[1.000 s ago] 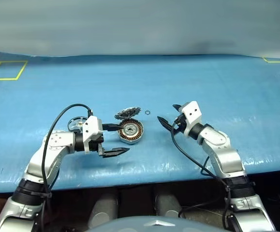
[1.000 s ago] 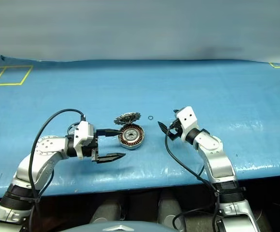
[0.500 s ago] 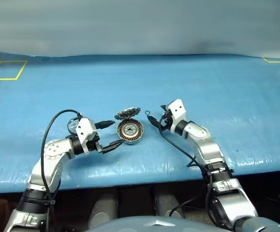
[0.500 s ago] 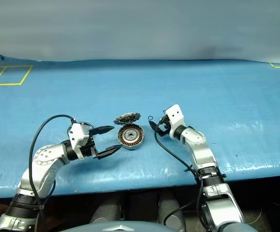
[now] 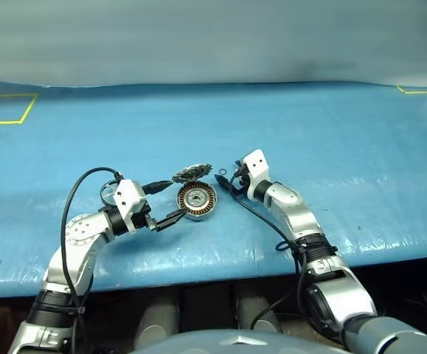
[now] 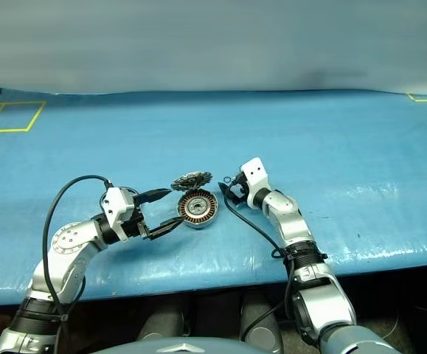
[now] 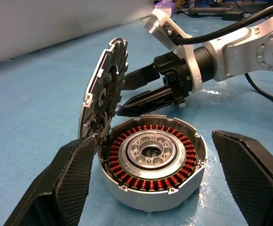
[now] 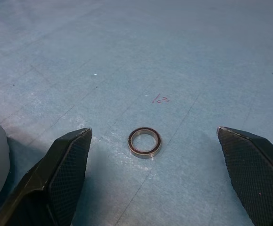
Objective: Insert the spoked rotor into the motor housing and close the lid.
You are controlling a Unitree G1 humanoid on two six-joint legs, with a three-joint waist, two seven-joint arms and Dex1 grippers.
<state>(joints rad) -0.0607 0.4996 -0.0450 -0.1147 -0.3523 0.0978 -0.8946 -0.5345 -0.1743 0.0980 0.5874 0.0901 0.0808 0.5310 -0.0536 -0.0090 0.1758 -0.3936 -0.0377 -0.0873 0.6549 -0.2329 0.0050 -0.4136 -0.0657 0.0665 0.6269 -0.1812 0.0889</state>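
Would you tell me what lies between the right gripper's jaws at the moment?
A small ring lies flat on the blue table between the open jaws of the right gripper, untouched, as the right wrist view shows.

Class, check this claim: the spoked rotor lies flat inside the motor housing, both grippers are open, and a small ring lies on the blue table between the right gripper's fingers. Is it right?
One part is wrong. The spoked rotor is not inside the motor housing; it lies on the table behind the left gripper, as the left eye view shows. The left gripper and right gripper are open, and the small ring lies between the right gripper's fingers.
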